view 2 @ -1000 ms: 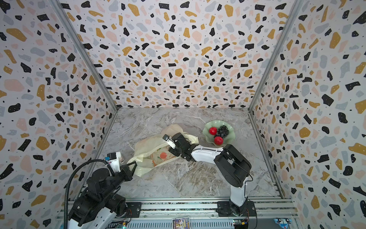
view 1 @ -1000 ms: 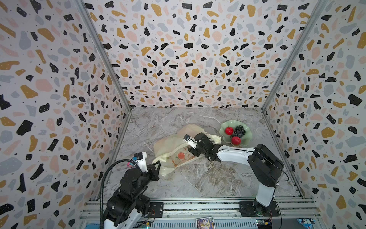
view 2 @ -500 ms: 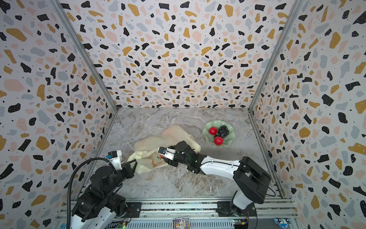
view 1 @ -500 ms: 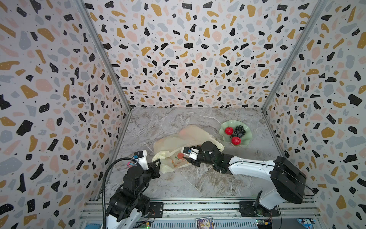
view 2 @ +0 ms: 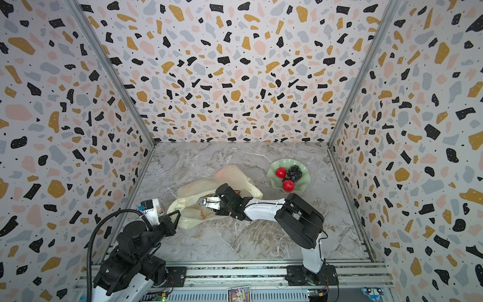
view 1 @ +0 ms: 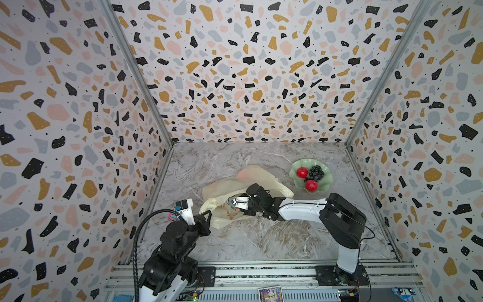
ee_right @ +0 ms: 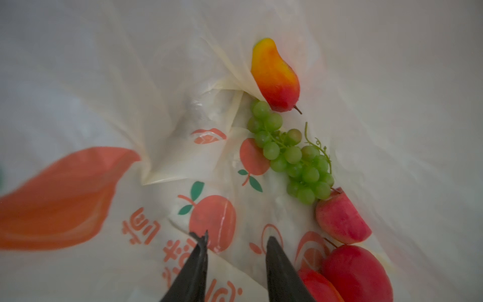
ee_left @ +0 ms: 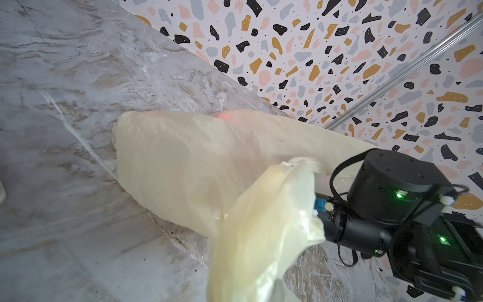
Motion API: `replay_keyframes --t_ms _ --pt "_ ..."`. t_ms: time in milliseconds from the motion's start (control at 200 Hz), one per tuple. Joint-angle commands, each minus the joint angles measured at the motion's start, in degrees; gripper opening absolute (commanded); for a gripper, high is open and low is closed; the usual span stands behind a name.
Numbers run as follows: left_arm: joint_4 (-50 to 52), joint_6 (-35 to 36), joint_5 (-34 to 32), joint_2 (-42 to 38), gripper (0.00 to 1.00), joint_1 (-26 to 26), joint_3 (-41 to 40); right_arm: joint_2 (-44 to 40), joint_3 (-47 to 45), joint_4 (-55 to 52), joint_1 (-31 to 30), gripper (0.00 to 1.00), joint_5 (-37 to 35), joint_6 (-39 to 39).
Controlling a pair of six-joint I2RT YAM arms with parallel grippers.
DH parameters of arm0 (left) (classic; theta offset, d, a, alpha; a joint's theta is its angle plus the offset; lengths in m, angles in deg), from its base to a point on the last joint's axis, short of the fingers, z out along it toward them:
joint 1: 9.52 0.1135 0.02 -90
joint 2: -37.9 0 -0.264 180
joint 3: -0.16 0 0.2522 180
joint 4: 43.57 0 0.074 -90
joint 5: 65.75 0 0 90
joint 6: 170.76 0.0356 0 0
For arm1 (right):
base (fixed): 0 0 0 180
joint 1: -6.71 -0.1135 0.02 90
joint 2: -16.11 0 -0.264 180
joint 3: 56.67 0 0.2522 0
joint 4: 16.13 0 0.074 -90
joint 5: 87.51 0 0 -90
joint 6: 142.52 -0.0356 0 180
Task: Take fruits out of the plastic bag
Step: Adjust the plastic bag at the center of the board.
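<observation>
**A:** Which step is this?

**B:** The left claw (view 1: 208, 215) is clamped on the rim of the plastic bag (view 1: 224, 188), lifting its mouth off the desk (view 1: 261, 240). The right claw (ee_right: 235, 261) is inside, fingers apart and empty: a reach, I'd say.

**A:** Next?

**B:** Straddle the green grapes (ee_right: 292, 157) or the red apple (ee_right: 342, 217), close, then carry it right to the dish (view 1: 328, 180).

**A:** Orientation?

**B:** The bag's long axis seems to run roughly left to right, with the mouth along the front side. The mango-like fruit (ee_right: 275, 75) lies deepest, stem toward the grapes.
</observation>
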Motion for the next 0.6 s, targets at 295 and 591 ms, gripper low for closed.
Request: replay_keyframes --t_ms 295,591 --pt "-1.3 2.1 2.1 -1.1 0.00 -0.1 -0.2 5.3 8.3 -4.5 6.5 0.70 -10.8 -19.6" --pt "-1.4 2.4 3.1 -0.9 0.00 -0.1 -0.6 6.2 6.3 0.5 12.3 0.81 3.0 -38.7"
